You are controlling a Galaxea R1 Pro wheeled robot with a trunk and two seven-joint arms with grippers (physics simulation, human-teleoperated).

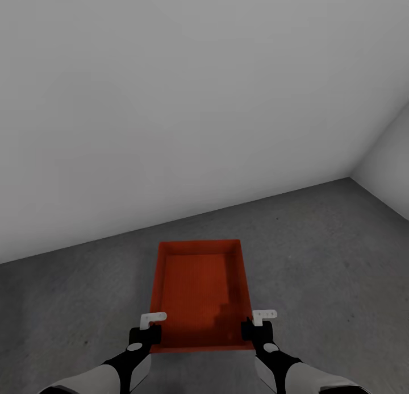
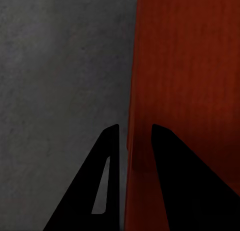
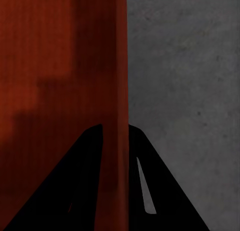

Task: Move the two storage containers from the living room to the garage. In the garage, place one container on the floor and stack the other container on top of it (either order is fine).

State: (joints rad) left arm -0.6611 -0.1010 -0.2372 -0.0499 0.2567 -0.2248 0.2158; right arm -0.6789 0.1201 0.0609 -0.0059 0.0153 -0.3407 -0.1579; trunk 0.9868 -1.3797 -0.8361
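Orange-red and open-topped, the storage container (image 1: pixel 201 291) is seen against the dark grey concrete floor (image 1: pixel 318 257) of the garage, near a plain grey wall (image 1: pixel 170 98), with each long side wall between open fingers close to the near corners. The left gripper (image 1: pixel 151 332) straddles the left wall, and in the left wrist view its fingers (image 2: pixel 172 181) sit one inside and one outside the thin wall (image 2: pixel 131 141), open around it; the right gripper (image 1: pixel 253 327) does the same on the right wall, its fingers (image 3: pixel 85 181) standing open around the wall (image 3: pixel 120 141). The step in hand looks like drawing back from this bin, and doing it well would mean keeping both pairs of fingers parted and lifting straight up so the thin walls are not dragged sideways. Whether the base already touches the floor cannot be told, since no clear gap or shadow edge shows beneath it. The near end wall is partly covered by the wrists, and a stepped dark shadow inside the bin blurs its near right corner.
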